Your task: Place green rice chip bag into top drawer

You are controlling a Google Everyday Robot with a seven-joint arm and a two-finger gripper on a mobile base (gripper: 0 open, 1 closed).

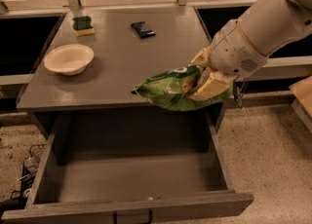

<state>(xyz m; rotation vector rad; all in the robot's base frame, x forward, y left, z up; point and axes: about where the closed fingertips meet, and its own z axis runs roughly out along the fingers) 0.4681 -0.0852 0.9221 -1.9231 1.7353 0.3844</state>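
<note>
Okay, count for you: one gripper, one green rice chip bag, one top drawer, pulled out.

The gripper sits at the table's front right corner, on the end of the white arm that comes in from the upper right. Its tan fingers are clamped on the bag's right end. You can see the bag pinched between them, crumpled and hanging sideways.

The bag is off the tabletop. Its left tip overlaps the table's front edge, and the rest hangs past that edge, above the right rear part of the drawer. It is not inside the drawer and not touching the drawer floor.

One dark handle sits at the middle of the drawer front.

On the table you have three other items: one white bowl at left, one green-topped sponge at the back left, and one dark flat packet at the back centre. All three are well apart from the bag.
</note>
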